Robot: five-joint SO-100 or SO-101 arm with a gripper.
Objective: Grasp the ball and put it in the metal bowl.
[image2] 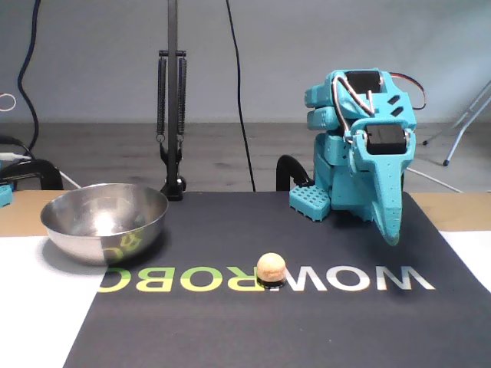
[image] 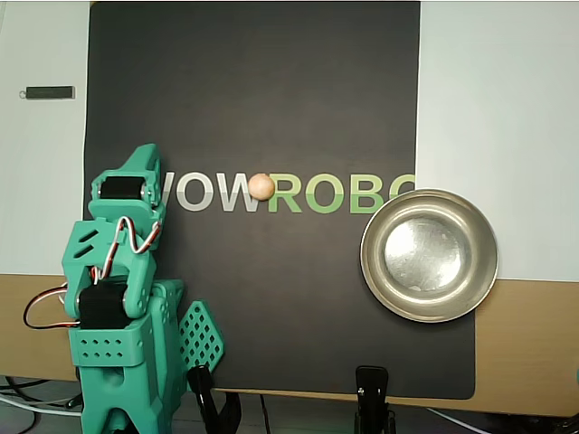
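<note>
Jaws of the teal plastic gripper [image2: 391,230] are pressed together and hold nothing, the tip pointing down at the mat from a folded arm. The small pale tan wooden ball [image: 261,187] sits on the black mat [image: 271,90], resting on the printed lettering between the white "WOW" and the green "ROBO" [image: 339,193]. In the fixed view the ball [image2: 271,267] lies well apart from the gripper, down and to its left. The round shiny metal bowl [image: 429,256], empty, stands at the mat's right edge in the overhead view, well apart from the ball. The teal arm [image: 122,289] sits folded at the lower left.
</note>
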